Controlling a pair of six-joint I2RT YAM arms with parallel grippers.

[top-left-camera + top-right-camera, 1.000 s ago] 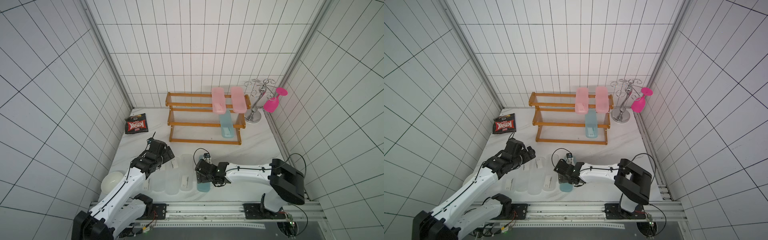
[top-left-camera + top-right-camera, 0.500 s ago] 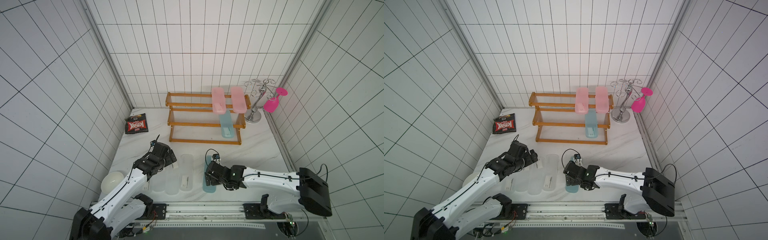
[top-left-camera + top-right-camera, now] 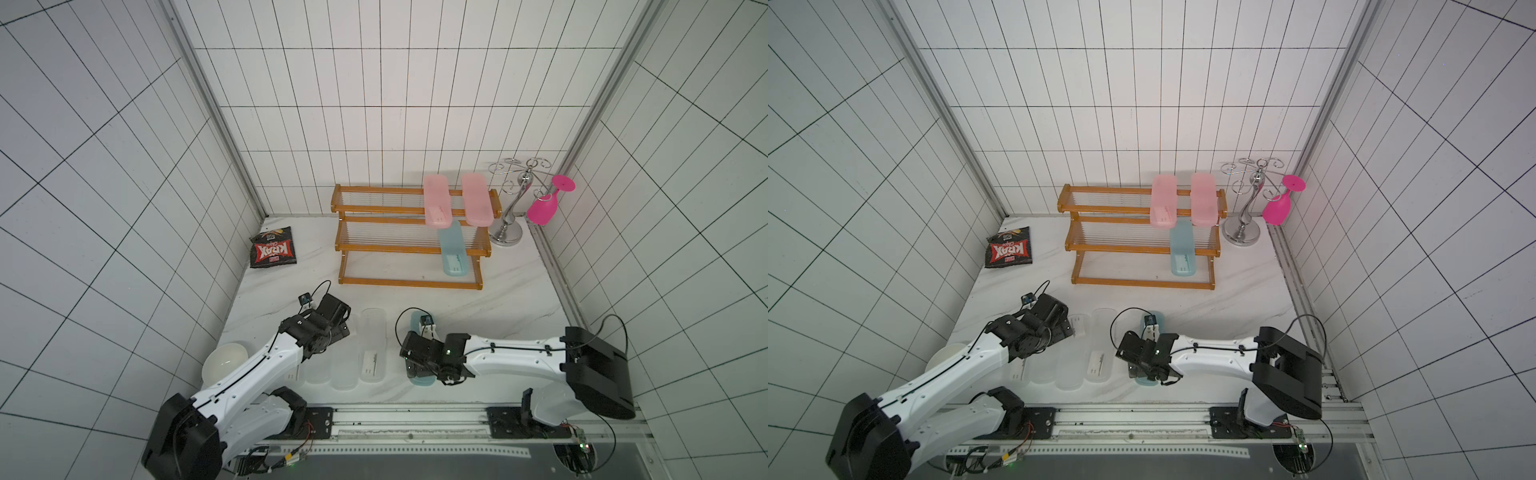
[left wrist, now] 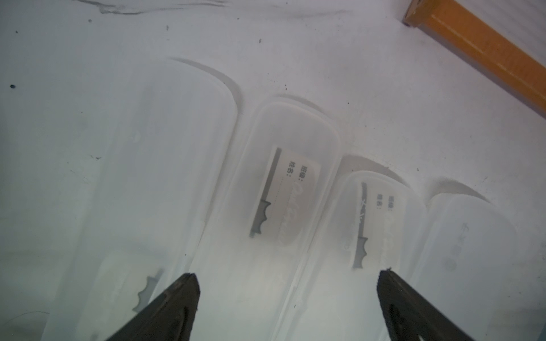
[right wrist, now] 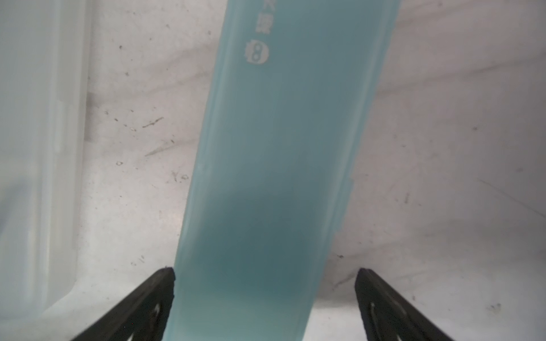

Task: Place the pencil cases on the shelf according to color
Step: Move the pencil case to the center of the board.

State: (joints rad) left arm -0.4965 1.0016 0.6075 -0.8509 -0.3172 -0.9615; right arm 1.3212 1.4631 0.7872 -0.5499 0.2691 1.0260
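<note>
The right gripper (image 5: 266,271) is held wide open astride the teal case (image 5: 280,147), which is laid flat on the table (image 5: 443,147). One fingertip (image 5: 167,276) is seen at the case's long edge, perhaps touching it. The other fingertip is kept apart from the case, so nothing is gripped.

The left gripper (image 4: 288,276) is spread just as wide and is empty. It is held low over the clear cases (image 4: 280,192), four of which are laid side by side near the table's front edge, to the left of the teal case. White labels are seen through at least three of them, and part of the row is covered by the left arm in both top views.

The shelf (image 3: 409,284) is set at the back of the table. A pink case (image 3: 436,205) and a second pink case (image 3: 477,199) are laid across its top tier near the right end, side by side and overhanging the front rail. A second teal case (image 3: 453,253) is placed on the middle tier below them, sloping forward over the bottom tier.

A crisp packet (image 3: 273,249) is seen left of the shelf, a stand (image 3: 511,208) with a goblet (image 3: 544,208) to its right, and a bowl (image 3: 224,361) beside the left arm.
</note>
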